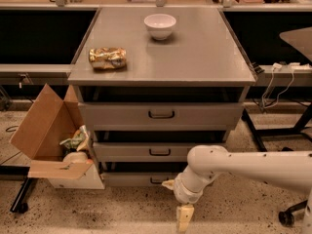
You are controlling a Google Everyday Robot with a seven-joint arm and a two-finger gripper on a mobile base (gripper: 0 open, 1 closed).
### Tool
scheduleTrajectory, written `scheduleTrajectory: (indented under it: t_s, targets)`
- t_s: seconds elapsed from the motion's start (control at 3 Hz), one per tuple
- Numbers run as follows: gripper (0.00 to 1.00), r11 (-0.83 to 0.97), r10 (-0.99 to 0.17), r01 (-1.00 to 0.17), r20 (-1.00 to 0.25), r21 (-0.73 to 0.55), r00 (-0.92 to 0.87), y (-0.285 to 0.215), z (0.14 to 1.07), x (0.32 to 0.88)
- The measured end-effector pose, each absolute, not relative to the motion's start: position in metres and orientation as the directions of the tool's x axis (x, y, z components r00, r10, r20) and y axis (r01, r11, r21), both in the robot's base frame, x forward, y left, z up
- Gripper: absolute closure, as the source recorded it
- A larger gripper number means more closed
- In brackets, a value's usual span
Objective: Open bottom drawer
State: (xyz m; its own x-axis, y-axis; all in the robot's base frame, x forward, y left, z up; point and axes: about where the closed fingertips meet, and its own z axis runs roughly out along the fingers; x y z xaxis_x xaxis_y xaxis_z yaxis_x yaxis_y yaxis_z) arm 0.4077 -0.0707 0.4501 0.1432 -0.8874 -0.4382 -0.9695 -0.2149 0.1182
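Bottom drawer [129, 180]: lowest of three grey fronts, low centre of the frame, just above the floor. Slim panel. Its black loop handle [155, 181] shows only in part, as the arm's wrist covers its right end. Front looks pushed in, with a dark gap above it.

Gripper [185, 222]: cream-coloured, pointing down and tilted to the left at the bottom edge of the frame, below and right of the handle, over the speckled floor [122, 211]. Not touching the drawer. It is spread open.

Arm [248, 168]: white, comes in from the right edge and bends down at a rounded joint in front of the drawer's right half.

Middle drawer [131, 151] directly above, top drawer [122, 116] above that, taller; both have black handles.

Cabinet top [195, 52]: white bowl [160, 25] near the back centre, crumpled gold packet [107, 58] at the left front, the two well apart.

Left of the cabinet: open cardboard box [41, 126], tilted, with crumpled wrappers inside.
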Motion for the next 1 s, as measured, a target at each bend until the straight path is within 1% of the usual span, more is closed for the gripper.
scheduleTrajectory:
  t_s: [0.33, 0.67, 1.0]
  targets:
    - [0.00, -0.224, -0.897, -0.972, -0.407, 0.075, 0.175, -0.076, 0.428, 0.422]
    - [0.00, -0.250, -0.902, -0.968, -0.366, 0.003, 0.231, -0.092, 0.379, 0.454]
    - [0.00, -0.248, -0.901, -0.969, -0.369, 0.006, 0.228, -0.123, 0.322, 0.471]
